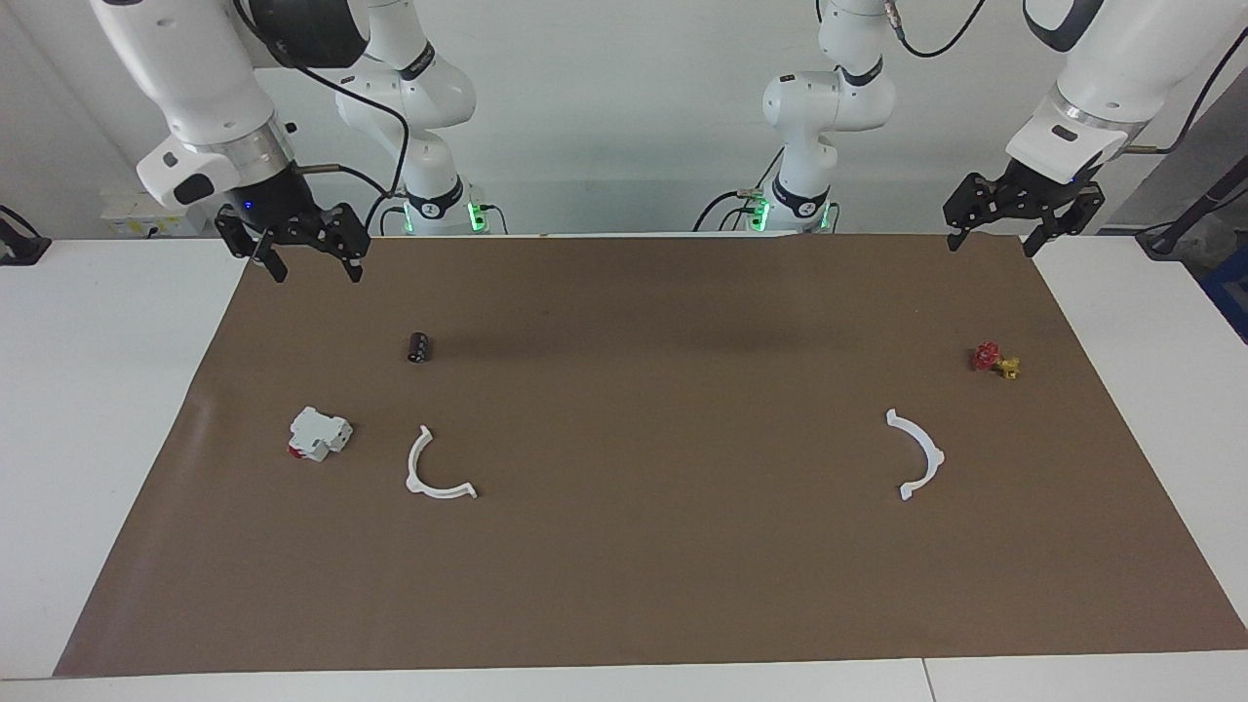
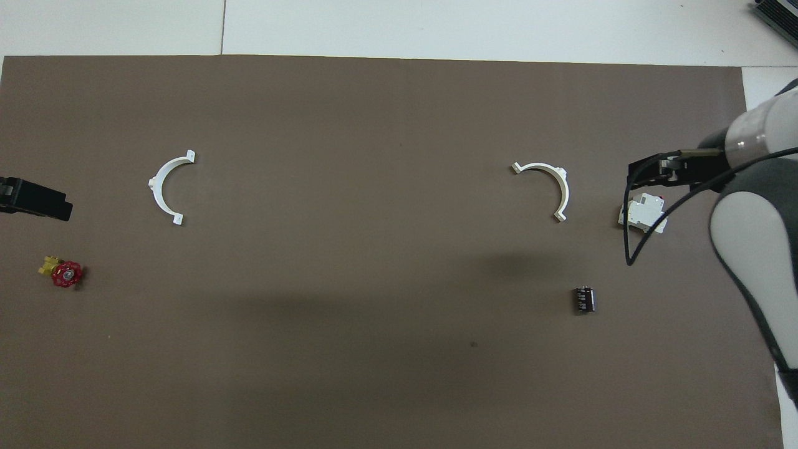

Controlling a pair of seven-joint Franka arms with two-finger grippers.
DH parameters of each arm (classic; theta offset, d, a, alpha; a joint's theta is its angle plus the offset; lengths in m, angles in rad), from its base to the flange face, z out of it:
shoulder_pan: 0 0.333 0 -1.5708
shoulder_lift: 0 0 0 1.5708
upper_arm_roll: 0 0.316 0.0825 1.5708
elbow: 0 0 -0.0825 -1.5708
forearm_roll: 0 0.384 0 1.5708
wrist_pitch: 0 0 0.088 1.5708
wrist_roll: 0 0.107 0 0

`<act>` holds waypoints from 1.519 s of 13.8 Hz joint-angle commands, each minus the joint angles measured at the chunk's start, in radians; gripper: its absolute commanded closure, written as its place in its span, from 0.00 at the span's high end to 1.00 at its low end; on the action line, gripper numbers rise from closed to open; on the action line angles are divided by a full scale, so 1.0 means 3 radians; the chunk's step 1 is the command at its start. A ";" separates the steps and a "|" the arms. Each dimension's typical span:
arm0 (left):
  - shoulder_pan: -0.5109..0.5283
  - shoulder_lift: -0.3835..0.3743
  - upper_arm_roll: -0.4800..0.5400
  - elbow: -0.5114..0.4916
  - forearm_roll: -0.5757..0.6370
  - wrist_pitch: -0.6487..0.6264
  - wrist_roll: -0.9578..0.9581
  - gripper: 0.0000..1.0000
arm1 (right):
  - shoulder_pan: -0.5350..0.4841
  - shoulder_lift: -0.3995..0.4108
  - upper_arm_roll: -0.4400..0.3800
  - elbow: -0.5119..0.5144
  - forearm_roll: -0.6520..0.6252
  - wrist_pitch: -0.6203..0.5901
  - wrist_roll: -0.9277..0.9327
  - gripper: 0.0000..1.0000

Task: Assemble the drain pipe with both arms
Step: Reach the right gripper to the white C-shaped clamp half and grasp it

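Observation:
The drain pipe lies as two separate white half-ring arcs flat on the brown mat point(image 1: 624, 585). One arc point(image 1: 414, 468) point(image 2: 564, 187) is toward the right arm's end, beside a white box. The other arc point(image 1: 934, 453) point(image 2: 157, 187) is toward the left arm's end. My right gripper point(image 1: 317, 271) point(image 2: 645, 171) is open and empty, raised over the mat's right-arm end. My left gripper point(image 1: 991, 244) point(image 2: 34, 199) is open and empty, raised over the mat's left-arm end. Neither touches an arc.
A blocky white box with a red end point(image 1: 319, 433) point(image 2: 642, 213) lies beside the first arc. A small black cylinder point(image 1: 419, 347) point(image 2: 584, 299) lies nearer to the robots than that arc. A red-and-yellow valve point(image 1: 994, 361) point(image 2: 62, 272) lies nearer to the robots than the other arc.

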 commanded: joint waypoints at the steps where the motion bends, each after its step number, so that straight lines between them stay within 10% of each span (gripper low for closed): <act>1: 0.0025 -0.0097 -0.0006 -0.0104 -0.0052 -0.0014 0.0046 1.00 | 0.0111 0.0249 -0.0001 -0.0163 0.0063 0.0479 -0.0038 1.00; 8: 0.0025 -0.0097 -0.0006 -0.0104 -0.0052 -0.0019 0.0046 1.00 | 0.0096 0.0837 0.0004 -0.0291 0.0124 0.1487 -0.2080 1.00; 11: 0.0025 -0.0097 -0.0006 -0.0104 -0.0052 -0.0019 0.0046 1.00 | 0.0050 0.1021 0.0024 -0.0368 0.0814 0.1605 -0.2884 1.00; 21: 0.0025 -0.0097 -0.0006 -0.0104 -0.0052 -0.0014 0.0046 1.00 | 0.0081 0.1272 0.0014 -0.0460 0.0667 0.2158 -0.3147 0.73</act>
